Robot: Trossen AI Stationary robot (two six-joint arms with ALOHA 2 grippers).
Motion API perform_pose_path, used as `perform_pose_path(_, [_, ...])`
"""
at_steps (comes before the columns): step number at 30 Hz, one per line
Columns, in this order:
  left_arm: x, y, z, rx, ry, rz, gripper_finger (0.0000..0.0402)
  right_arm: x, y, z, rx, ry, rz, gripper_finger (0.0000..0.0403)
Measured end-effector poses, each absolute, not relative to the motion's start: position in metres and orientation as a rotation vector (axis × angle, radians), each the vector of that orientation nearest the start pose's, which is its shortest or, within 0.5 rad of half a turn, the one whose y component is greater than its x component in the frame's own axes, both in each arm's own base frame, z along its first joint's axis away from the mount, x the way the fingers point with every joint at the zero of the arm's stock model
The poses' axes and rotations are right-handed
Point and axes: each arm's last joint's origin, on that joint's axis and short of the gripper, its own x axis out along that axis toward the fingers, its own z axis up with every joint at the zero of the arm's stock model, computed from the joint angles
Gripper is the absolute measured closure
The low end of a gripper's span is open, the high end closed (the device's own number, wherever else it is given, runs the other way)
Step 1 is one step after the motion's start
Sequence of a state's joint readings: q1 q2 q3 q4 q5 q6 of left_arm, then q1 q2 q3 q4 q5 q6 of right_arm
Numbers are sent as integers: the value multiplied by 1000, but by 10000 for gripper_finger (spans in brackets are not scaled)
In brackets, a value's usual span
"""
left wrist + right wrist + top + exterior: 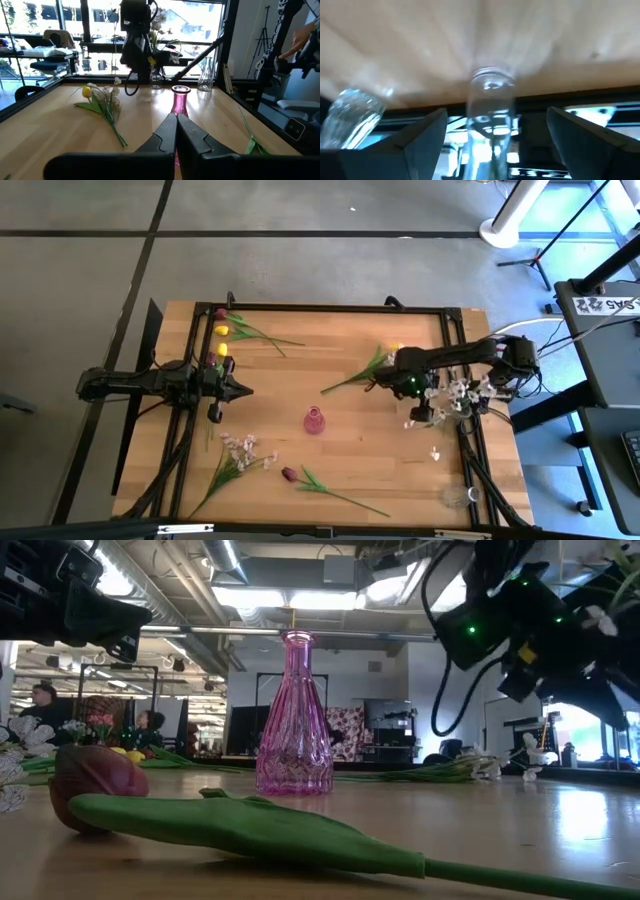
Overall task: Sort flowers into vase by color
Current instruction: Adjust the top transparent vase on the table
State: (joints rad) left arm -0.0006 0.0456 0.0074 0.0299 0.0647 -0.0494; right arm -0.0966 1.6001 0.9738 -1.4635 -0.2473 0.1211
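My left gripper [243, 390] [176, 134] is shut and empty, hovering left of the pink glass vase [314, 420] [293, 715] [180, 100], which stands upright mid-table. My right gripper [424, 413] [492, 137] is open beside a clear vase [465, 406] [491, 107] holding white-pink blossoms [462, 390]; its fingers stand wide on either side of it and touch nothing. Lying flat on the table are a yellow tulip with a spray [372, 365] [102, 100], yellow and maroon tulips [221, 340] at the far left, a white-pink spray [240, 450] and a maroon tulip [291, 475] [95, 785].
A second clear vase [460, 495] [355, 120] stands near the table's right near corner. A loose white blossom [435, 452] lies on the wood. A black frame [330, 308] rims the table. Bare wood shows between the pink vase and the right arm.
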Motion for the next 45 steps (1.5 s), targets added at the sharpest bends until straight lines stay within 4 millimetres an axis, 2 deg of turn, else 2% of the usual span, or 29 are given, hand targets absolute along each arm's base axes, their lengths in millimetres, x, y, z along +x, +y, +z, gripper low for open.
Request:
perform_pose_path(5, [100, -2, 165, -50, 10, -65, 401, 206, 0, 183, 397, 2126, 43, 47])
perform_pose_path(9, [100, -2, 165, -50, 10, -65, 401, 202, 11, 180, 399, 2165, 46, 15])
perform_pose_path(12, [100, -2, 165, -49, 10, -64, 401, 200, 16, 179, 405, 2185, 35, 7])
perform_pose_path(19, [100, -2, 165, -49, 10, -65, 401, 187, 17, 164, 421, 2237, 14, 12])
perform_pose_path(24, [100, -2, 165, -49, 10, -64, 401, 189, 17, 153, 431, 2211, 16, 25])
perform_pose_path(34, [100, -2, 165, -49, 10, -65, 401, 191, 16, 133, 386, 2376, -10, 87])
perform_pose_path(45, [100, -2, 165, -49, 10, -64, 401, 192, 16, 122, 390, 2445, -27, 95])
